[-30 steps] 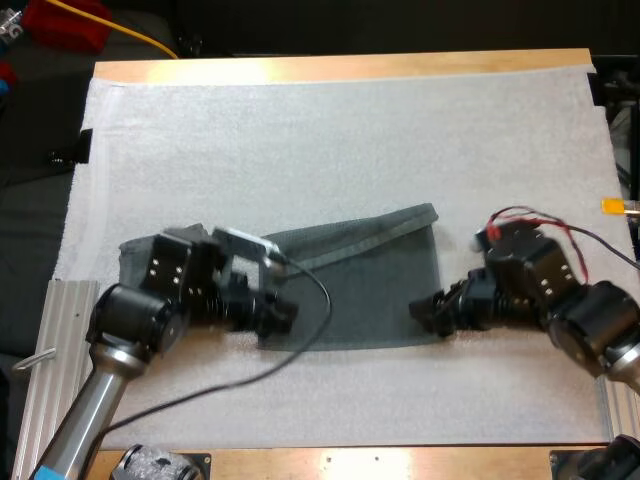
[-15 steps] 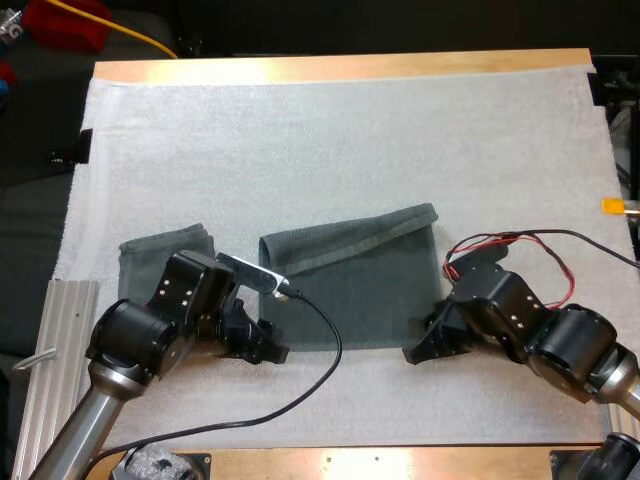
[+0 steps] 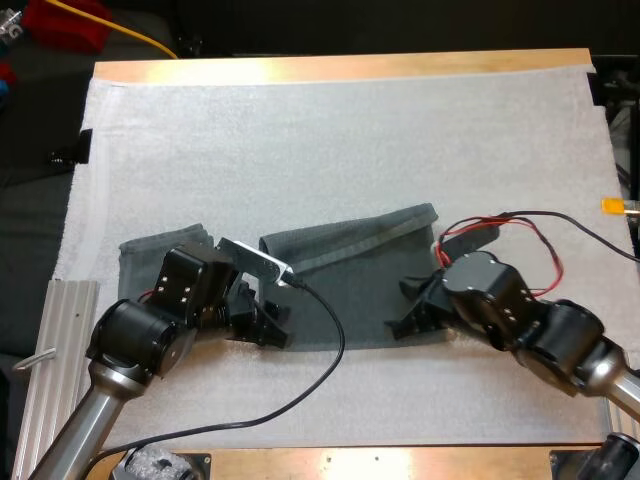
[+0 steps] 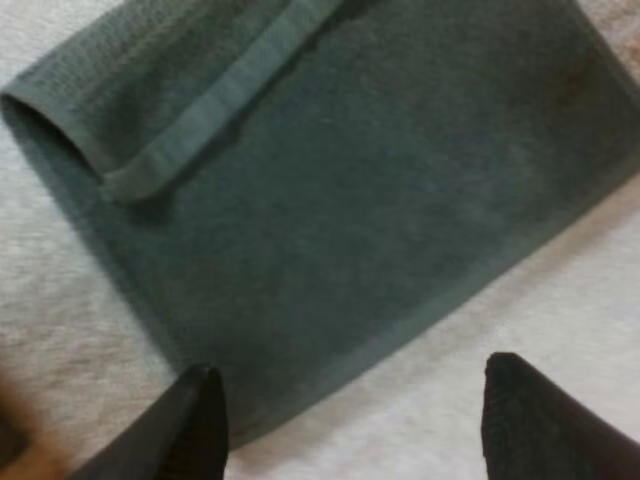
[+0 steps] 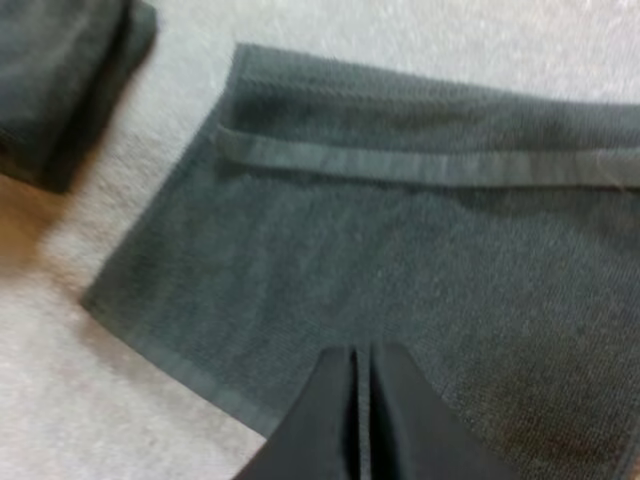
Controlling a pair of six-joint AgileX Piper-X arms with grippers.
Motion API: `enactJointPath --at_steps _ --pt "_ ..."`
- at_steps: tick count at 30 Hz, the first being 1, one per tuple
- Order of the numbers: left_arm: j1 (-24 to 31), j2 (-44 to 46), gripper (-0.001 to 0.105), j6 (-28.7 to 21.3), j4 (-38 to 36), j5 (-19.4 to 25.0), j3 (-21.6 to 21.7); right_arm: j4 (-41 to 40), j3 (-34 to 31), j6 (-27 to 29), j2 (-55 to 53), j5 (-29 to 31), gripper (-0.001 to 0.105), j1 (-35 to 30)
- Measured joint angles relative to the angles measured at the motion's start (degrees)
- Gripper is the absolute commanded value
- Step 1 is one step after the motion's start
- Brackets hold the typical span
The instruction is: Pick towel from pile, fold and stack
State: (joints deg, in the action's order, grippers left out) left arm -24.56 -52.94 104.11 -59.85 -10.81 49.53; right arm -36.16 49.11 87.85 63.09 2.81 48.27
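A dark grey-green towel (image 3: 350,285) lies folded flat in the middle of the white mat, a hem band running across its far part. My left gripper (image 3: 272,332) is at its near left corner. In the left wrist view that gripper (image 4: 350,420) is open, its fingers (image 4: 195,425) wide apart astride the near edge of the towel (image 4: 330,200). My right gripper (image 3: 400,322) is high over the towel's near right part. In the right wrist view this gripper (image 5: 362,395) is shut, fingers together, tips well above the flat towel (image 5: 400,250).
A second folded towel (image 3: 150,250) lies to the left, half hidden behind my left arm; in the right wrist view this second towel (image 5: 60,80) lies beyond the flat towel's far corner. A metal rail (image 3: 45,350) runs along the mat's left edge.
My right gripper has moved left from beside the towel's right edge to over the towel and has closed. My left gripper has shifted slightly and stays open at the near left corner.
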Motion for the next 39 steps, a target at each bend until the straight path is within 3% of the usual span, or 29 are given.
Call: enactJointPath --at_steps 5,9,21,39 --pt "0.0 0.0 0.054 -1.2 -0.01 4.11 0.0 1.06 0.0 -0.75 6.08 0.0 0.001 0.0" --pt "0.0 0.0 0.054 -1.24 -0.01 4.97 0.0 1.97 0.0 -3.54 10.65 -1.61 0.001 -0.77" --pt "0.0 0.0 0.054 -1.24 -0.01 4.97 0.0 2.95 6.93 -5.57 20.89 -11.11 0.001 -10.26" --pt "0.0 0.0 0.054 -1.24 -0.01 4.63 0.0 2.95 14.73 -3.42 36.44 -13.9 0.001 -10.62"
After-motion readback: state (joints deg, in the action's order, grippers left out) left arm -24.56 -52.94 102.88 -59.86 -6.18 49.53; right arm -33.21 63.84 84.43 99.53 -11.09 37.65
